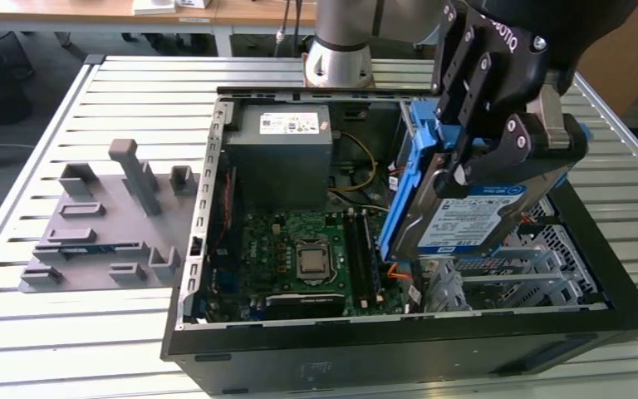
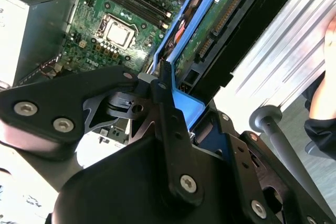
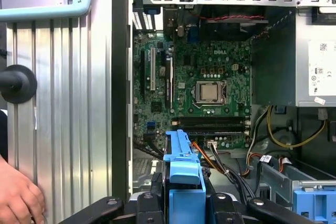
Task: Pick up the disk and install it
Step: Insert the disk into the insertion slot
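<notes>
An open black metal computer case [image 1: 408, 337] is lying on a slatted aluminium table [image 1: 130, 91]. Right of centre in the exterior view, the black two-fingered gripper [image 1: 502, 158] is holding the disk [image 1: 468, 220] — a silver-grey metal hard drive in a blue plastic bracket — tilted above the grey metal drive cage [image 1: 530, 266], fingers pinching its two broad faces near the top end. It is probably handling as stiff, dense and shock-sensitive, and its bare green circuit board [image 2: 220, 30] is arguing for a careful grip. The disk is hiding much of the cage — how they are lining up is unclear.
</notes>
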`<state>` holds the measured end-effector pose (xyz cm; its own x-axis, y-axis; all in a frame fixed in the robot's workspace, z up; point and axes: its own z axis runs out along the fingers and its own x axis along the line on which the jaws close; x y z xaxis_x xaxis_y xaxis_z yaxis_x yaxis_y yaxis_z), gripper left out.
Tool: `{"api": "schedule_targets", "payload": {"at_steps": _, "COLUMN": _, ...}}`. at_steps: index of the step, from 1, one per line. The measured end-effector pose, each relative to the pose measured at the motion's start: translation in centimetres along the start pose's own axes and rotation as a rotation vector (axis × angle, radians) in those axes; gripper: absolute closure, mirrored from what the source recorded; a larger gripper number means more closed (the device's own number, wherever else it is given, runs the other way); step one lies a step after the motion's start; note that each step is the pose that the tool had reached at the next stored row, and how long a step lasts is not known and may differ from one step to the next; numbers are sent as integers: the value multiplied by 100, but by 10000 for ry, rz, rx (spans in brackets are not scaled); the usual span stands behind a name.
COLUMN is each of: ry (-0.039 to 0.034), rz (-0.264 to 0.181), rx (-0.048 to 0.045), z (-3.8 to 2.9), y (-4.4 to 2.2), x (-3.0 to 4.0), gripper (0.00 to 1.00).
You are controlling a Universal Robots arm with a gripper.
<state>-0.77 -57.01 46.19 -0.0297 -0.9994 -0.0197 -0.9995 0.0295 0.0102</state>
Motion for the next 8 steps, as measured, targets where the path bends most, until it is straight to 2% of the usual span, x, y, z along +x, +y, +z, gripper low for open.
{"api": "schedule_targets", "payload": {"at_steps": 8, "ry": 1, "rz": 0, "rx": 0, "z": 10, "y": -154, "x": 7, "gripper": 64}}
